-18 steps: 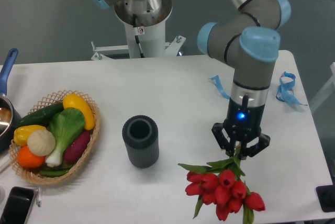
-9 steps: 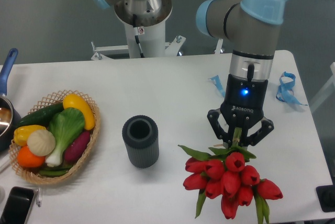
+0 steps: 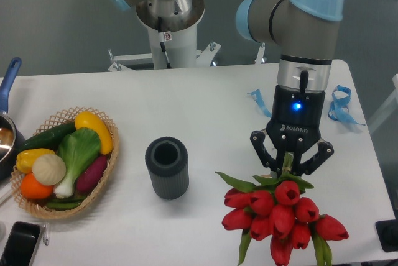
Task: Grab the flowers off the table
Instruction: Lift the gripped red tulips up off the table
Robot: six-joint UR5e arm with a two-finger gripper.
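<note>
The flowers (image 3: 280,216), a bunch of red tulip buds with green leaves, hang at the lower right with their stems running up between the fingers of my gripper (image 3: 289,168). The gripper is shut on the stems just above the buds. The bunch looks lifted off the white table (image 3: 205,110); the buds appear large and close to the camera. The stems' upper part is hidden by the gripper.
A dark grey ribbed cylinder vase (image 3: 166,168) stands left of the flowers. A wicker basket (image 3: 107,173) of vegetables sits at the left edge, a pot (image 3: 7,135) and a phone (image 3: 17,242) beside it. Blue ribbons (image 3: 339,105) lie at the right.
The gripper has risen with the flowers held in it; the buds now look bigger and sit slightly further right than a second ago.
</note>
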